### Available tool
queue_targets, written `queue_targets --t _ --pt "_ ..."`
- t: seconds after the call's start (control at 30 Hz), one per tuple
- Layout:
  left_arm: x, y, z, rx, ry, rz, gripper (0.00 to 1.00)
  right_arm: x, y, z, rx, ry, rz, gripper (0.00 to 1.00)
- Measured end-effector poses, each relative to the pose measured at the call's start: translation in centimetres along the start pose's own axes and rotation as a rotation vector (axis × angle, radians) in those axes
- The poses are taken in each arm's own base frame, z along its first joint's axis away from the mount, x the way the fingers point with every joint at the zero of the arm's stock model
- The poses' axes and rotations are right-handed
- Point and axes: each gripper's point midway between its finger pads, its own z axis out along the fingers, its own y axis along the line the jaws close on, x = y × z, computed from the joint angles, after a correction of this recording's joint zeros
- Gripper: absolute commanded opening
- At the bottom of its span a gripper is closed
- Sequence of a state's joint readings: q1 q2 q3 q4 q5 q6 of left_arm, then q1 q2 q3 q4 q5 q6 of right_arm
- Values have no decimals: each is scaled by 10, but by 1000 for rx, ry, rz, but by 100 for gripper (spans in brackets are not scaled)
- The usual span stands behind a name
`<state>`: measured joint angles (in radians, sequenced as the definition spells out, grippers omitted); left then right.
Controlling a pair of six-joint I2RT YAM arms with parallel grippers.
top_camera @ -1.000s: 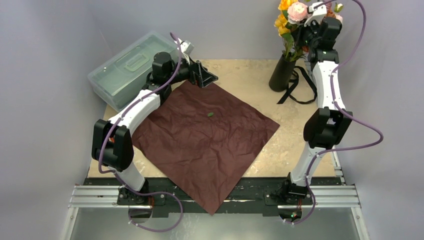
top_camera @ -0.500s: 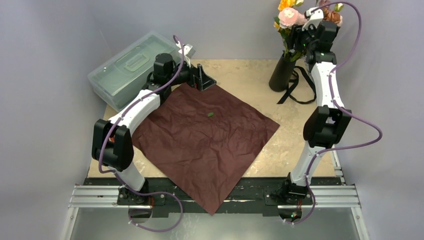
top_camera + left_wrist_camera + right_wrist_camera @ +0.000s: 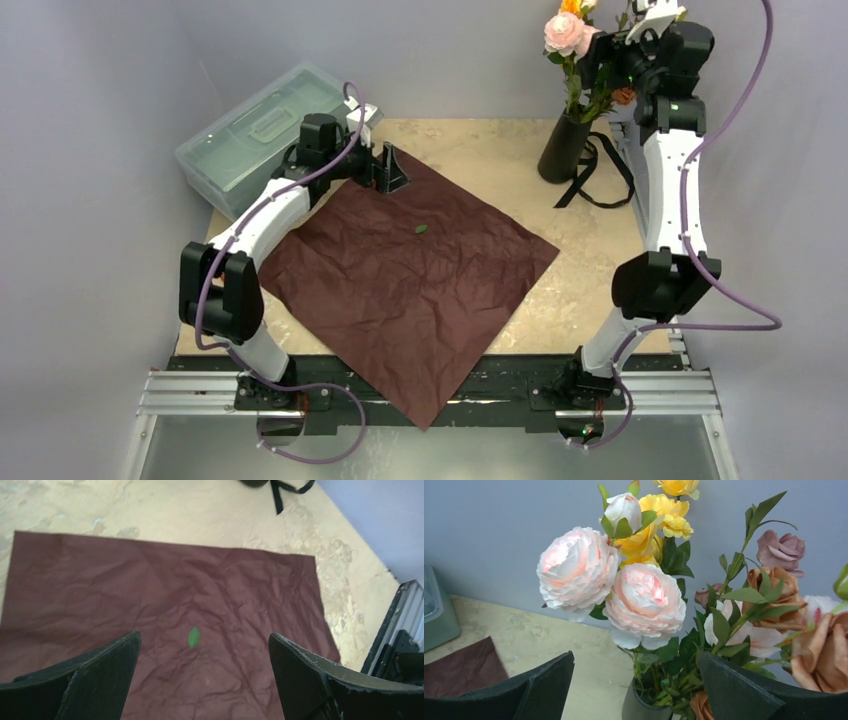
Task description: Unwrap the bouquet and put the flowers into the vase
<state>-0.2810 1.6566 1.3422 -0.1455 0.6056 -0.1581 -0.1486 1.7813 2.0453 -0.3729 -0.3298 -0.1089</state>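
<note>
The flowers [image 3: 572,45], pink, yellow and dusky blooms on green stems, stand in the black vase [image 3: 563,148] at the back right. My right gripper [image 3: 603,62] hovers beside the blooms, open, and nothing is between its fingers. In the right wrist view the flowers [image 3: 644,600] rise from the vase [image 3: 640,711] just beyond the open right gripper [image 3: 636,656]. The bouquet's dark maroon wrapping paper [image 3: 410,280] lies spread flat. My left gripper [image 3: 386,172] is open above the paper's far corner. In the left wrist view the left gripper [image 3: 205,636] is empty over the paper [image 3: 150,580].
A small green leaf [image 3: 421,229] lies on the paper, also visible as the leaf [image 3: 193,637] in the left wrist view. A black ribbon [image 3: 600,180] lies right of the vase. A translucent lidded plastic box [image 3: 250,135] sits at the back left.
My right gripper has opened, let go of the flowers and drawn up and to the right; the flowers now stand on their own in the vase. My left gripper has pulled slightly back to the left.
</note>
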Motion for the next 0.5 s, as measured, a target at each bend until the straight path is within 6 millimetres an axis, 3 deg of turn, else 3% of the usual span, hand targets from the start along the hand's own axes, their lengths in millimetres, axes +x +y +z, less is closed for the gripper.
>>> queue_targets --t 0.1,0.27,0.4,0.5 --pt "10 16 -14 -33 41 -3 100 -10 4 -16 -4 14 -14 98" --pt "45 61 -56 -122 172 -15 100 -6 26 -54 -94 88 -94 98" --pt "87 91 -94 -184 311 -19 100 3 59 -101 -242 162 -220 98" --pt "125 98 -114 -197 426 -7 100 16 94 -127 -365 209 -282 98"
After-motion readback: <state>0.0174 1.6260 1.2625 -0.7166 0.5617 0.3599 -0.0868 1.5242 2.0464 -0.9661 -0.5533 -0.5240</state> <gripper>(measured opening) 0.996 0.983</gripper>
